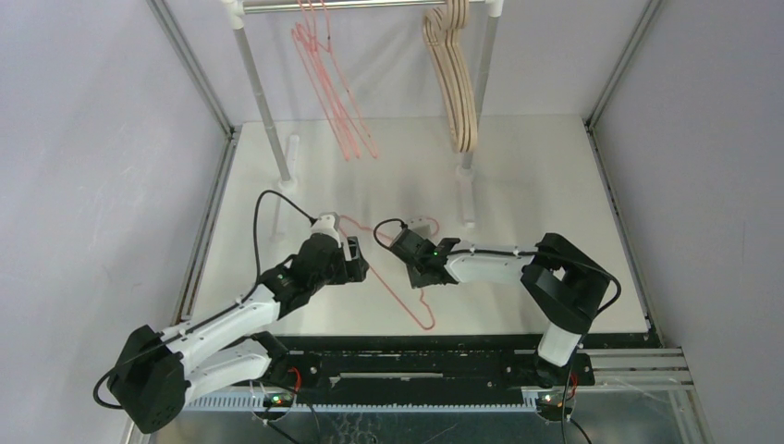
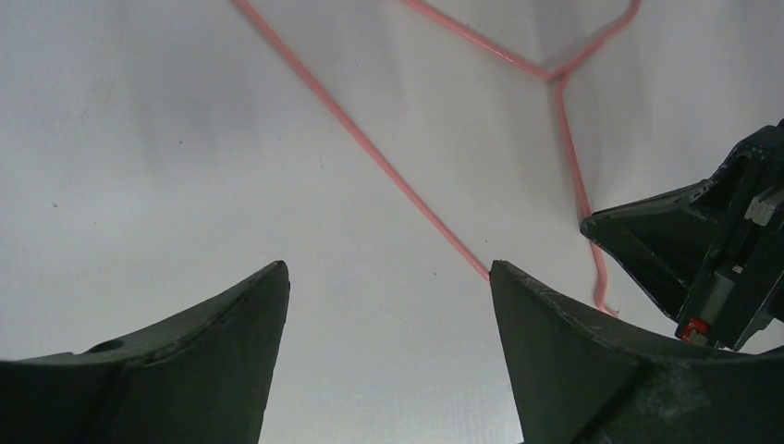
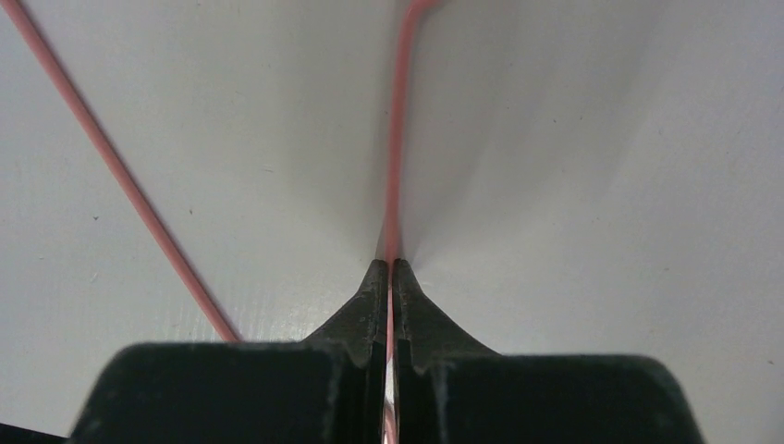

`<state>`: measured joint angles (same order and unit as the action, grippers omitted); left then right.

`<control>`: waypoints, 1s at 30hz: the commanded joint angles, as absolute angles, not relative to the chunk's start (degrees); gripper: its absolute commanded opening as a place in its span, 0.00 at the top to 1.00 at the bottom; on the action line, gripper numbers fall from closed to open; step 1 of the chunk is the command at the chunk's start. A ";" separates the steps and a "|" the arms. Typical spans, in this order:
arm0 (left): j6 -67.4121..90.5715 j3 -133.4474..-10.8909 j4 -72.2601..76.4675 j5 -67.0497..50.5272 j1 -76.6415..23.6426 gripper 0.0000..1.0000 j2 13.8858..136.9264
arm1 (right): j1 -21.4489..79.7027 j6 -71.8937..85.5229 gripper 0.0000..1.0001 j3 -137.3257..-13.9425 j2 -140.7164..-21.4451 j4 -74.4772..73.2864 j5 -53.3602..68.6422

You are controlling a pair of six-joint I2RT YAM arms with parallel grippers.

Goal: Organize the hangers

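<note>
where the two arms reached over the white table [image 1: 555, 185], one thin pink wire hanger [image 3: 397, 139] lay flat on it between them, well apart from the rack at the far end.

right gripper [image 3: 388, 270]: fingers pressed together on a straight run of that hanger's wire, the strand passing out between the tips and on across the table. a second strand of the same hanger ran slantwise at the left of the right wrist view.

left gripper [image 2: 388, 273]: fingers spread wide, the table surface showing between them. a slanting strand of the hanger ran down to the tip of one finger and passed behind it; whether it touched could not be told.

the two grippers stood near each other, tips facing, with the hanger's wire between and beneath them.

far end, silver rail [image 1: 370, 5] on posts with white joints: a group of pink wire hangers [image 1: 331, 102] hung toward the left, and a group of thick beige wooden hangers [image 1: 459, 88] hung toward the right, the two groups apart. the count in each group was not clear.
</note>
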<state>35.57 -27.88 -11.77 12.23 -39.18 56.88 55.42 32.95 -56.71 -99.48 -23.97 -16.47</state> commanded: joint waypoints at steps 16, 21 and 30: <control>36.15 -29.29 -5.05 10.03 -38.94 0.18 63.67 | 58.98 28.48 1.00 -51.69 -87.16 -23.51 -23.40; 36.64 -30.25 -1.06 7.82 -38.94 0.18 67.80 | 59.90 27.96 1.00 -50.54 -85.60 -22.30 -23.83; 36.52 -33.11 4.12 7.05 -40.32 0.19 76.06 | 60.12 27.83 1.00 -49.99 -85.02 -21.16 -23.91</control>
<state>36.05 -30.00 -1.39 7.51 -39.46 73.54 59.64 28.84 -49.95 -87.11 -23.73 -22.46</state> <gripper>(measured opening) 0.811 0.007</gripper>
